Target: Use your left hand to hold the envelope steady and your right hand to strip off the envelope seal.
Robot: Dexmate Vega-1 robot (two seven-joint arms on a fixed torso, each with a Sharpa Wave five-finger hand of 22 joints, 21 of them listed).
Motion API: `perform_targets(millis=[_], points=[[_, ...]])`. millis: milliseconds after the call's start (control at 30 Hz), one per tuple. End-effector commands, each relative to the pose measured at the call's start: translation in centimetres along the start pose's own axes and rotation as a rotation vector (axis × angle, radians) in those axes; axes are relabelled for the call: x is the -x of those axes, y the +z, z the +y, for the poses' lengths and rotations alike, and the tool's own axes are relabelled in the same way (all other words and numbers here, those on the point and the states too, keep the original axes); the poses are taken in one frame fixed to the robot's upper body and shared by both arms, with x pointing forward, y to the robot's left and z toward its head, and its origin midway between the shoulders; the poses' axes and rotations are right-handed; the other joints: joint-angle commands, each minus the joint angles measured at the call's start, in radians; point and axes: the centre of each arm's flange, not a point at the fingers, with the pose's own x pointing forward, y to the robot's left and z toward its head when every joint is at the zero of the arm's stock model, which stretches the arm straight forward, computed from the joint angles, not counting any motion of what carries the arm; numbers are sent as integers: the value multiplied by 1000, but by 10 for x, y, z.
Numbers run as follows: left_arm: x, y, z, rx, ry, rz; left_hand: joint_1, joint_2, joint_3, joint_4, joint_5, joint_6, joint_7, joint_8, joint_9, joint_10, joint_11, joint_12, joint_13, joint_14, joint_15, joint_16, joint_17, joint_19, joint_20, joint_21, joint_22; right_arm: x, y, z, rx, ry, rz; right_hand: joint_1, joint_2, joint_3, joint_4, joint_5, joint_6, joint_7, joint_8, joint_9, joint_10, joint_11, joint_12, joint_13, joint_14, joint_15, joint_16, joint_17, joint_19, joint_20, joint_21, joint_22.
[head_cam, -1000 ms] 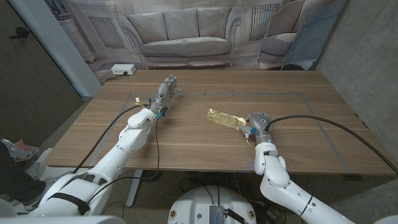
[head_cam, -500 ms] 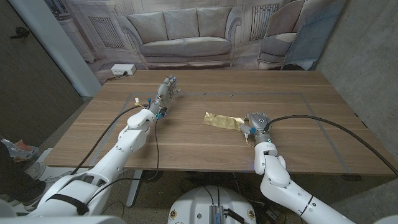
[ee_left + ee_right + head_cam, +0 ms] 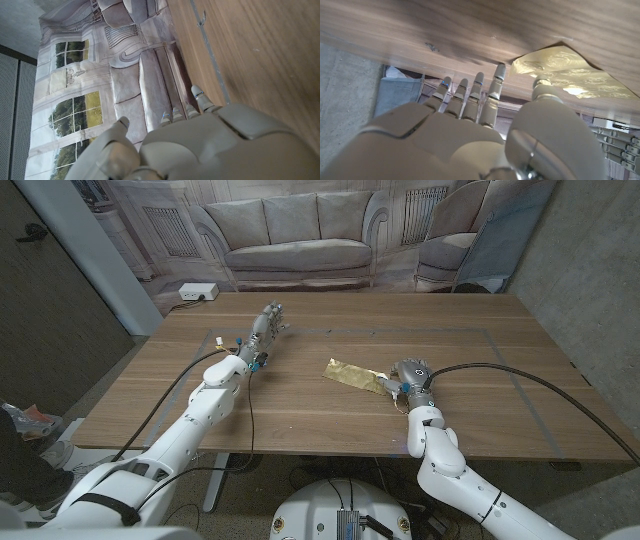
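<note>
The gold envelope (image 3: 351, 374) lies on the wooden table (image 3: 300, 410) right of centre. The right hand (image 3: 404, 376) touches its right end, thumb on it; whether it grips, I cannot tell. The left hand (image 3: 267, 325) is well apart, a little left of centre, fingers extended, holding nothing.

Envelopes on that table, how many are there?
1. A single gold envelope lies on the wooden table, just right of the middle, with the right hand at its near end; it also shows by the thumb in the right wrist view.
</note>
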Motion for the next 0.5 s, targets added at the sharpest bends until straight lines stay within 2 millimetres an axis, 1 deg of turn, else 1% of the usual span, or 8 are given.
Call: perform_targets(millis=[33,100,200,267,300,367,467,500], points=[[-1,-1,3,5,1,-2,9,60,9,-2,8,-12,-4,2,6,-11,1,-1,5,-47,5,-1,2,-158,9,-4,3,0,7,2,60,-58,3,82,14,24,-37,32,88,-19,55,18,47,-33,15,-1,32,-49,7,0,32,-11,3,0],[-1,-1,4,7,3,-5,10,58,10,-3,7,-13,-5,2,6,-11,0,-1,5,-47,3,-1,2,-159,8,-5,3,0,6,2,50,-51,3,120,23,38,-49,46,130,-28,77,18,61,-45,18,-2,46,-62,8,-1,51,-19,6,0],[-3,-2,4,7,2,-4,12,56,10,-4,6,-15,-7,1,6,-12,2,-1,5,-48,4,-2,2,-160,9,-7,3,0,8,3,61,-68,9,155,31,51,-58,57,152,-31,90,15,84,-64,24,-3,56,-76,7,-2,64,-26,6,0],[-4,-2,5,12,1,0,12,54,9,-5,6,-15,-8,1,6,-13,2,-1,5,-49,2,-2,2,-159,8,-8,3,0,9,3,89,-63,14,198,44,69,-64,68,194,-41,111,13,105,-87,28,-5,67,-85,5,-3,77,-34,7,-1],[-5,-2,5,11,-3,-1,13,51,9,-6,5,-15,-10,1,6,-13,1,-1,5,-48,2,-2,2,-159,7,-9,3,-1,7,4,66,-62,15,224,54,81,-68,72,205,-42,116,9,112,-88,28,-6,75,-93,5,-3,86,-42,8,-1],[-5,-2,5,11,1,-1,15,47,8,-7,4,-16,-9,1,6,-15,-2,-2,5,-49,2,-2,2,-159,8,-11,3,-1,8,4,79,-65,18,256,63,97,-71,75,217,-37,121,3,128,-106,31,-7,82,-103,4,-3,97,-49,9,-1],[-7,-3,5,11,-1,0,16,44,7,-8,3,-15,-11,2,6,-16,-1,-2,6,-50,2,-2,2,-158,6,-12,3,0,7,3,63,-92,11,273,65,106,-68,75,234,-28,126,-3,148,-116,36,-8,91,-111,4,-3,107,-58,10,-1],[-7,-3,5,8,-5,1,16,43,7,-8,3,-17,-12,1,6,-16,-1,-2,6,-50,2,-2,2,-158,6,-13,3,-1,6,2,56,-89,15,279,66,108,-66,74,235,-25,126,-6,155,-117,38,-9,97,-118,5,-3,120,-69,14,-1]])
